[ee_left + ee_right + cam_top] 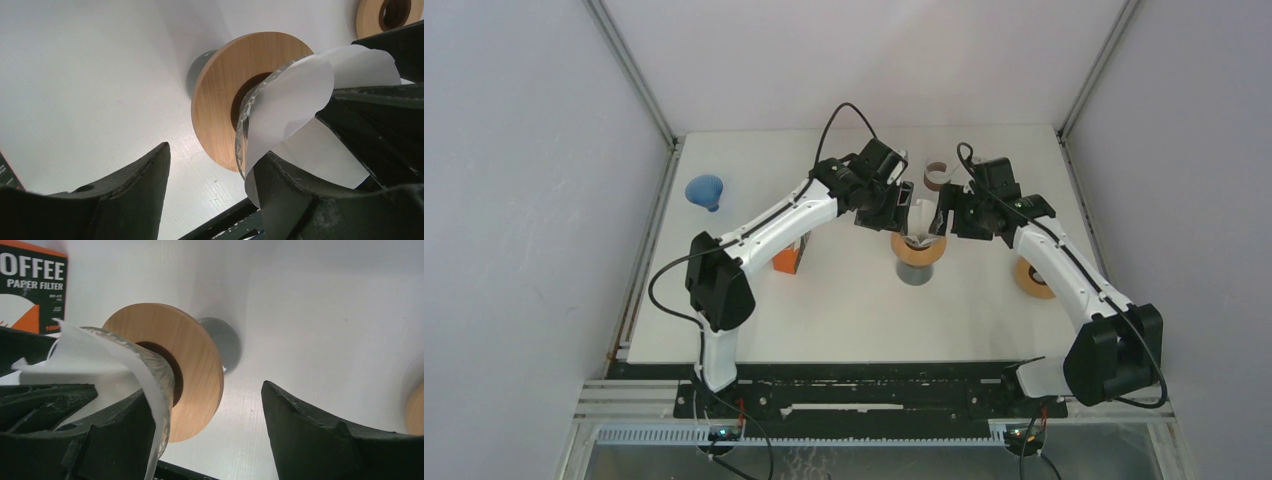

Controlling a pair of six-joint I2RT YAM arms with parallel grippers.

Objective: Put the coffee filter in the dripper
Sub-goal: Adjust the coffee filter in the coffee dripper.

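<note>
The glass dripper (pixel 917 250) with its wooden collar stands on a grey cup (pixel 914 272) at the table's middle. The white paper filter (pixel 921 222) sits in its mouth and sticks up above the rim. My left gripper (pixel 904 205) is open at the dripper's left. In the left wrist view (pixel 214 155) one finger lies against the filter (pixel 295 95) by the glass rim (pixel 243 125). My right gripper (pixel 944 215) is open at the right. In the right wrist view (pixel 204 390) its left finger touches the filter (pixel 95 352), which folds over the glass (pixel 160 375).
An orange filter box (pixel 788 258) stands left of the dripper. A blue funnel (pixel 706 190) lies at the far left. A second wooden ring (pixel 1031 277) lies under the right arm. A small brown-and-white cup (pixel 935 175) stands behind the grippers.
</note>
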